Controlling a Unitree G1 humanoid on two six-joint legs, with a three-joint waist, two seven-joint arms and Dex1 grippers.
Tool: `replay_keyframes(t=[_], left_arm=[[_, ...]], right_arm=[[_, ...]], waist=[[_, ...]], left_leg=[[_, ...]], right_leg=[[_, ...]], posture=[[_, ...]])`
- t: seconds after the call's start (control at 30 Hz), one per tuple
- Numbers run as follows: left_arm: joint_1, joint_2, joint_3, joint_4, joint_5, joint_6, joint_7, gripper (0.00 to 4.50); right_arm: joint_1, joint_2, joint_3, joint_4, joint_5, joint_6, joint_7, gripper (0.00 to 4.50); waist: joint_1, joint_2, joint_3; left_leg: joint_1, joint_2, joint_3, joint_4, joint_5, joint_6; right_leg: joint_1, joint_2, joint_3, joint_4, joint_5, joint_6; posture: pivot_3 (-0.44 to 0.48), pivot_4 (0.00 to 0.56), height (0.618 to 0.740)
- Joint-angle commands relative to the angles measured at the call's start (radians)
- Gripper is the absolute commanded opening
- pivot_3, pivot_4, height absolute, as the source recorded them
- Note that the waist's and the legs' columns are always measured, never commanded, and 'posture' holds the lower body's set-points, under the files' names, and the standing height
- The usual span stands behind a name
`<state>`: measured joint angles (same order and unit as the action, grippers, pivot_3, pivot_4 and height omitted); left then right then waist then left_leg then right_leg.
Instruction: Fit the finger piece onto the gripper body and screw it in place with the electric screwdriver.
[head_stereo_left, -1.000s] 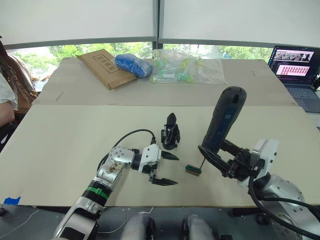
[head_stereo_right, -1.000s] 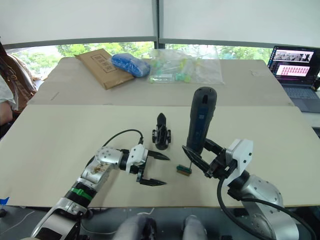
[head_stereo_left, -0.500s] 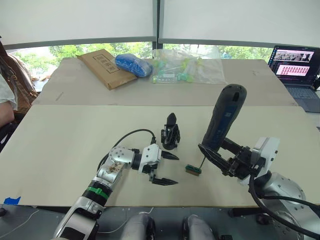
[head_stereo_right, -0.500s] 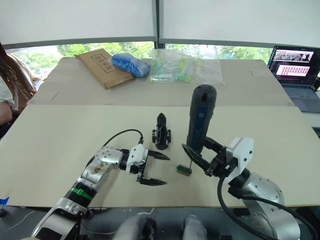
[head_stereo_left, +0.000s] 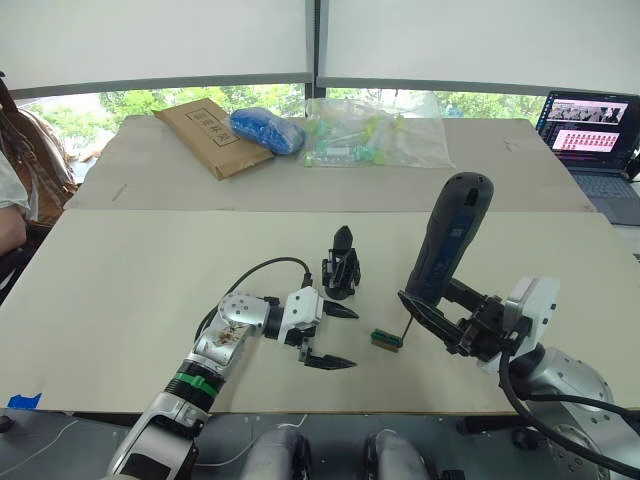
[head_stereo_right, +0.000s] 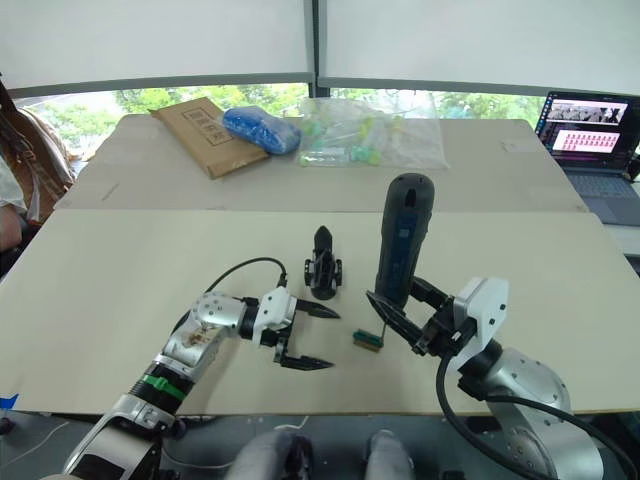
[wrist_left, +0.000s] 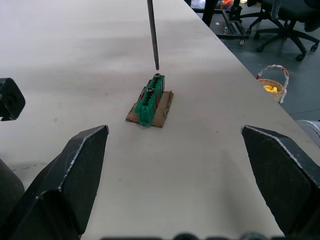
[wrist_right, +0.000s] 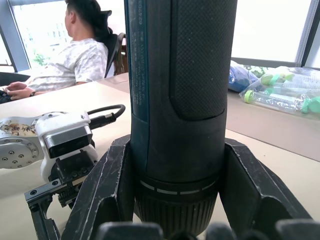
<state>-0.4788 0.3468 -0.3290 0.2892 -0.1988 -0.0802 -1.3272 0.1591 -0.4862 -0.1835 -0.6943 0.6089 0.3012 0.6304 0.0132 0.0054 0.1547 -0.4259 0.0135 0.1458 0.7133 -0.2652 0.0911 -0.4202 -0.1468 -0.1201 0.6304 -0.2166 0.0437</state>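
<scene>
The gripper body (head_stereo_left: 342, 272) stands mid-table, a small black assembly with one upright pointed finger. My right gripper (head_stereo_left: 435, 320) is shut on the electric screwdriver (head_stereo_left: 448, 240), a thick dark cylinder held nearly upright and leaning away. Its thin bit (wrist_left: 152, 35) points down at a small green block (head_stereo_left: 386, 340), the tip just above or touching the block's top. My left gripper (head_stereo_left: 353, 339) is open and empty, lying just left of the green block (wrist_left: 150, 97) and in front of the gripper body. The finger piece is standing on the gripper body.
On the far table lie a flat cardboard package (head_stereo_left: 210, 135), a blue bundle (head_stereo_left: 266, 128) and a clear bag of bottles (head_stereo_left: 375, 140). A laptop (head_stereo_left: 590, 135) sits at the far right. A person (head_stereo_left: 20, 190) sits at the left edge. The table's front edge runs close behind my grippers.
</scene>
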Motion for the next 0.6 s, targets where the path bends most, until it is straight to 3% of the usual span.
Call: replay_keyframes(t=[0.03,0.6], left_arm=[[-0.018,-0.007,0.001,-0.02,-0.006,-0.001,-0.002,4.5],[-0.013,-0.005,0.0,-0.031,-0.009,0.003,-0.002,4.5]], right_arm=[[-0.022,-0.001,-0.022,-0.032,0.017,-0.033,-0.001,1.93],[-0.014,-0.005,-0.017,-0.045,0.016,-0.017,-0.012,1.93]], waist=[[0.0,0.0,0.0],[0.0,0.0,0.0]], left_leg=[[0.0,0.0,0.0,0.0,0.0,0.0],[0.0,0.0,0.0,0.0,0.0,0.0]], right_leg=[[0.0,0.0,0.0,0.0,0.0,0.0],[0.0,0.0,0.0,0.0,0.0,0.0]], posture=[[0.0,0.15,0.732],[0.0,0.15,0.732]])
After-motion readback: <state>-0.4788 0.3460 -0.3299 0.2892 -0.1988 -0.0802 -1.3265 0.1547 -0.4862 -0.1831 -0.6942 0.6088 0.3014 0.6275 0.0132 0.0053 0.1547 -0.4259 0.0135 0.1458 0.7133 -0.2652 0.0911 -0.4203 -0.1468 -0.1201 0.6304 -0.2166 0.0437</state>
